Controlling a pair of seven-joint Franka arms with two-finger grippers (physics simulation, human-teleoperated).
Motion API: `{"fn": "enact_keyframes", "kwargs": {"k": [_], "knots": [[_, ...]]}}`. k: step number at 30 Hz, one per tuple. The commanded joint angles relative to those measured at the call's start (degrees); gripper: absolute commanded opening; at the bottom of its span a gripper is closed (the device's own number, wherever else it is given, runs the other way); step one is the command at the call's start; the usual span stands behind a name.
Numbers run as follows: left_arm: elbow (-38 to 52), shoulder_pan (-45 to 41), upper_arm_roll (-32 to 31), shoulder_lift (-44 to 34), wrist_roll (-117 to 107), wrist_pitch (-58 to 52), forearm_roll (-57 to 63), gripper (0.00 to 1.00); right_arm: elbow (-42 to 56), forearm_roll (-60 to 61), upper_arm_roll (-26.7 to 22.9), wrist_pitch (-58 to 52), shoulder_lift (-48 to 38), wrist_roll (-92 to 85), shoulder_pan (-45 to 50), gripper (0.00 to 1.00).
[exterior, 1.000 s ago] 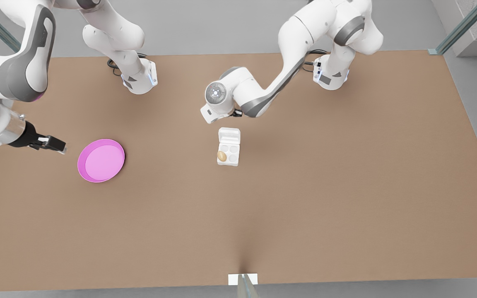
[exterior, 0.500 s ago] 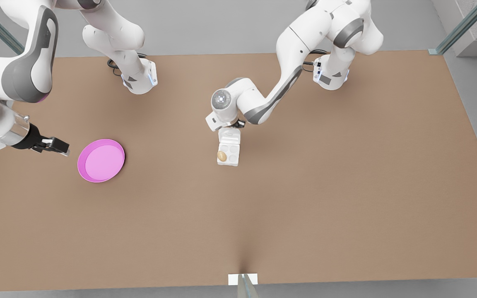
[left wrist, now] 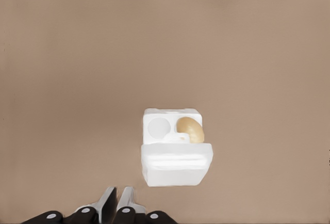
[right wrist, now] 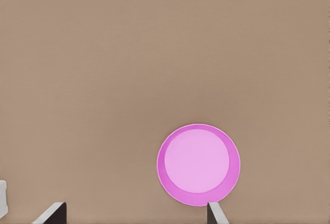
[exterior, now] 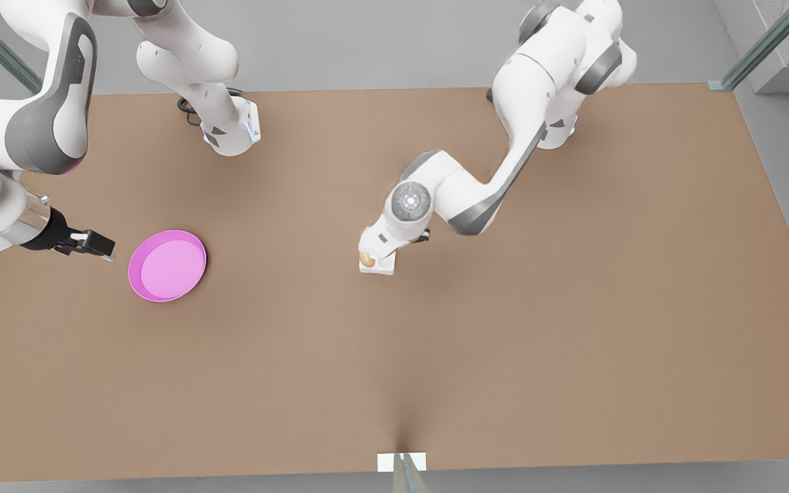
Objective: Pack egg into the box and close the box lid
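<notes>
The white box (left wrist: 159, 126) sits mid-table with the tan egg (left wrist: 190, 129) in one cup. Its lid (left wrist: 176, 164) is tipped up over the cups nearest my left gripper (left wrist: 116, 192), whose fingers are shut and sit just behind the lid. In the front view the left arm's hand covers most of the box (exterior: 385, 268); the egg (exterior: 366, 259) peeks out beside it. My right gripper (exterior: 105, 248) hovers open at the front view's left, beside the plate, holding nothing.
A round pink plate (exterior: 167, 266) lies on the brown table (exterior: 504, 342) at the front view's left, just to the right of the right gripper's fingers (right wrist: 215, 212). Both arm bases stand at the table's far edge.
The left arm swept forward over the box, and the lid went from lying flat open to tipped up over the cups. The right gripper barely shifted.
</notes>
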Motion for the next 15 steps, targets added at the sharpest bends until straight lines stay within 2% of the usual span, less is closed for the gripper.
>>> {"fn": "enact_keyframes", "kwargs": {"k": [1, 2, 3, 4, 5, 6, 8, 9, 10, 11, 15], "knots": [[0.10, 2.31, 0.03, -0.61, 1.61, -2.00, -3.19, 0.78, 0.00, 0.00, 0.00, 0.00, 0.00, 0.00, 0.03, 1.00], [3.51, 9.60, 0.56, -3.95, 8.29, -14.38, -2.93, 0.92, 0.00, 0.00, 0.00, 0.00, 0.00, 0.00, 0.03, 1.00], [5.81, 13.49, 3.54, -7.03, 8.74, -19.41, -1.70, 1.00, 0.00, 0.00, 0.00, 0.00, 0.08, 0.00, 0.03, 1.00], [5.81, 13.58, 9.52, -9.67, 9.62, -20.30, -1.00, 1.00, 0.00, 0.08, 0.00, 0.00, 0.08, 0.00, 0.03, 1.00], [5.72, 13.75, 11.36, -10.81, 16.20, -24.95, 3.31, 1.00, 0.00, 0.00, 0.00, 0.00, 0.00, 0.00, 0.03, 1.00], [5.72, 13.84, 14.88, -10.90, 17.35, -26.27, 2.87, 1.00, 0.00, 0.08, 0.00, 0.00, 0.00, 0.00, 0.03, 1.00], [5.55, 14.19, 17.25, -12.48, 17.44, -27.06, 2.35, 1.00, 0.09, 0.08, 0.00, 0.09, 0.00, 0.00, 0.12, 1.00], [0.83, 16.90, 16.03, -16.51, 17.62, -24.88, 1.65, 1.00, 0.00, 0.08, 0.00, 0.09, 0.00, 0.00, 0.12, 1.00], [-5.52, 21.92, 10.58, -20.65, 17.71, -19.86, 2.35, 1.00, 0.00, 0.08, 0.00, 0.35, 0.08, 0.08, 0.12, 1.00], [-12.38, 22.72, 9.78, -23.73, 17.97, -13.80, 2.96, 1.00, 0.00, 0.08, 0.00, 0.35, 0.08, 0.08, 0.12, 1.00], [-14.58, 23.42, 9.78, -24.43, 18.50, -11.95, 3.14, 1.00, 0.00, 0.08, 0.00, 0.26, 0.00, 0.00, 0.12, 1.00]]}}
